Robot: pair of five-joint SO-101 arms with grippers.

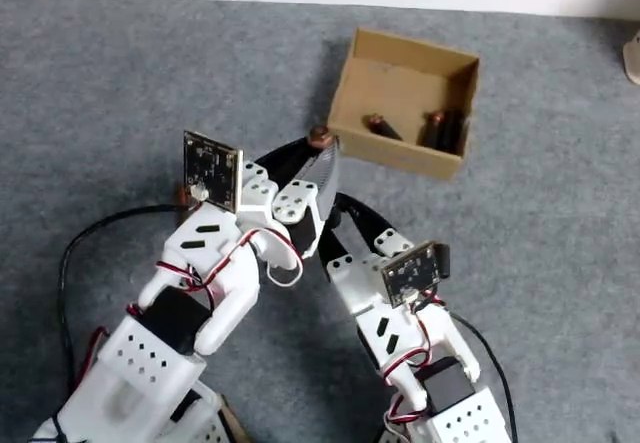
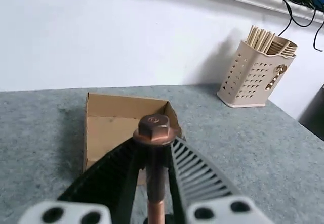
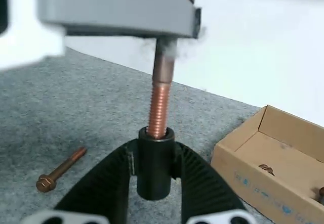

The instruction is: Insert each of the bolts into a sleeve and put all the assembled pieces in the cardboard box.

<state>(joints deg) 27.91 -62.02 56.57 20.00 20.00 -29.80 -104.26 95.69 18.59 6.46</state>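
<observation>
Utensil caddy (image 2: 255,70) beyond cardboard box (image 2: 126,106)

Open carpet (image 1: 540,253) flanks the cardboard box (image 1: 395,151) (its wall seemingly close ahead).

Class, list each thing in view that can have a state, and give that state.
left gripper: shut on held bolt
held bolt: threaded end partly in sleeve
right gripper: shut on sleeve
loose bolt: lying flat, no sleeve
cardboard box: open, pieces inside
</observation>
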